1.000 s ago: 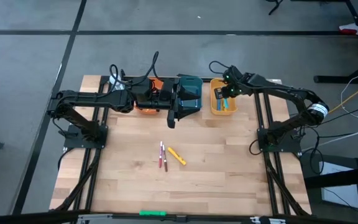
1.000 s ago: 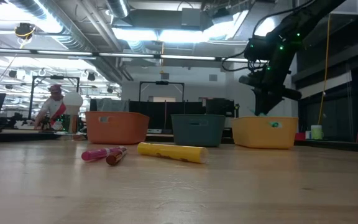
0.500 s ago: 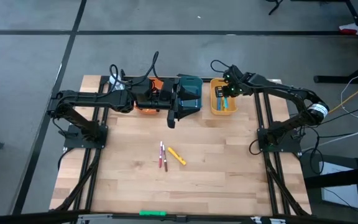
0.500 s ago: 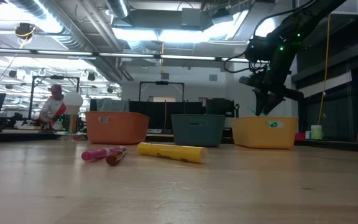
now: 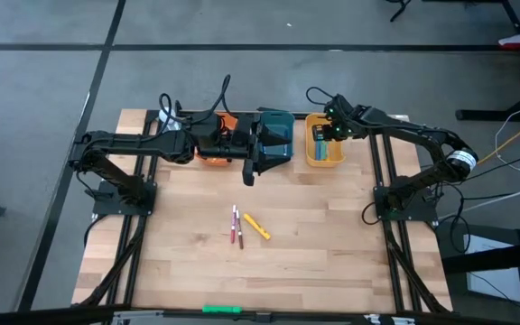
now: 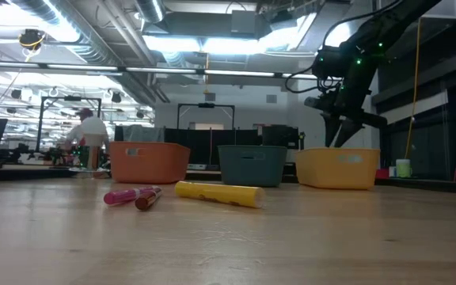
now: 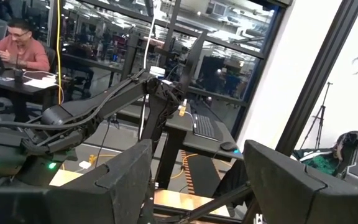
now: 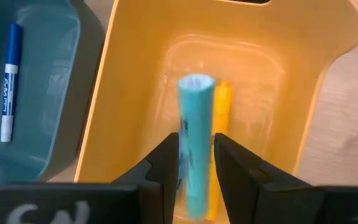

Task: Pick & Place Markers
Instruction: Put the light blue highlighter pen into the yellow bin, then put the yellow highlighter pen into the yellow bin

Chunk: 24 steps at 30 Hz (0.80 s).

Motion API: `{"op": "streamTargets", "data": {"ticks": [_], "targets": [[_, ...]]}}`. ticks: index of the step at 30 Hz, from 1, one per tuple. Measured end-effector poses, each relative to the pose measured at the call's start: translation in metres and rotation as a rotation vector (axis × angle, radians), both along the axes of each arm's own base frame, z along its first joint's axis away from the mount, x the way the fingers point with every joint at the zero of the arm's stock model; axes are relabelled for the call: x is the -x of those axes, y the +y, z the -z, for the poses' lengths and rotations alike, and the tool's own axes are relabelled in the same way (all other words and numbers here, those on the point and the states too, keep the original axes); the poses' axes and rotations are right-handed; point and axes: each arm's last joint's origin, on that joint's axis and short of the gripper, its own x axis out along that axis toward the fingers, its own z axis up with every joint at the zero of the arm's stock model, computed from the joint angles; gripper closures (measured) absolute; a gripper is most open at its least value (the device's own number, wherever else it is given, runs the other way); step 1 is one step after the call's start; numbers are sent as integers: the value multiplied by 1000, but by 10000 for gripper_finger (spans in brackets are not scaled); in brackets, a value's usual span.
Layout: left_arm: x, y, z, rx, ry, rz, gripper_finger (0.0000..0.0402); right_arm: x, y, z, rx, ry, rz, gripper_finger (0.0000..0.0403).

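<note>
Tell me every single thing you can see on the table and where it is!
orange plastic bin: one, orange, far edge, left
teal plastic bin: one, teal, far edge, middle
yellow plastic bin: one, yellow, far edge, right
thin red markers: two, red, table middle, side by side
loose yellow marker: one, yellow, beside them
blue-capped white marker: one, inside teal bin
binned yellow marker: one, inside yellow bin
teal marker: one, at right pincer
bright green stick: one, near edge
left pincer: open, by teal bin's front
right pincer: above yellow bin
</note>
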Motion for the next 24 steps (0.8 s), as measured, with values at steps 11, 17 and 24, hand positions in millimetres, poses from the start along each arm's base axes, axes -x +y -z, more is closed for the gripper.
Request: {"op": "streamTargets", "data": {"ticks": [11,17,24], "targets": [[0,0,0,0,0,0,151,1,1,1,-8,8,0,299],[0,0,0,0,0,0,151,1,1,1,-8,8,0,299],[0,0,0,0,0,0,151,1,1,0,0,16,-20,299]]}}
